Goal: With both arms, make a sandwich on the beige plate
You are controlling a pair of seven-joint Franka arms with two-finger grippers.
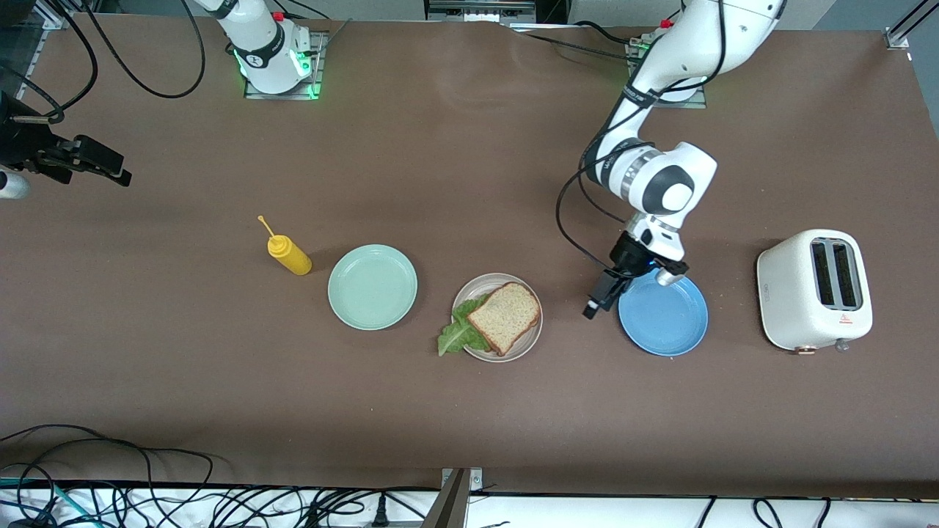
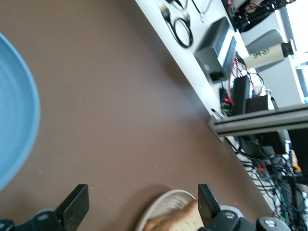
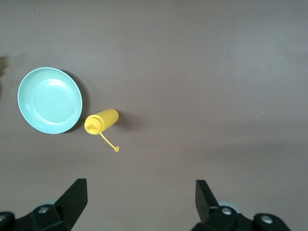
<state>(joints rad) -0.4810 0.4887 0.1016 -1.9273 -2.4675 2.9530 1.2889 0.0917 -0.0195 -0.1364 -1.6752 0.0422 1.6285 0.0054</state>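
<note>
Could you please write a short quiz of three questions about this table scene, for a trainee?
1. True or false: the lettuce leaf lies under the bread slice on the beige plate.
2. Which plate is the left end effector beside? A mint-green plate; B blue plate; C beige plate.
3. Fill in: the mustard bottle lies beside the ____ plate.

Key: 1 true; 2 B; 3 mint-green.
</note>
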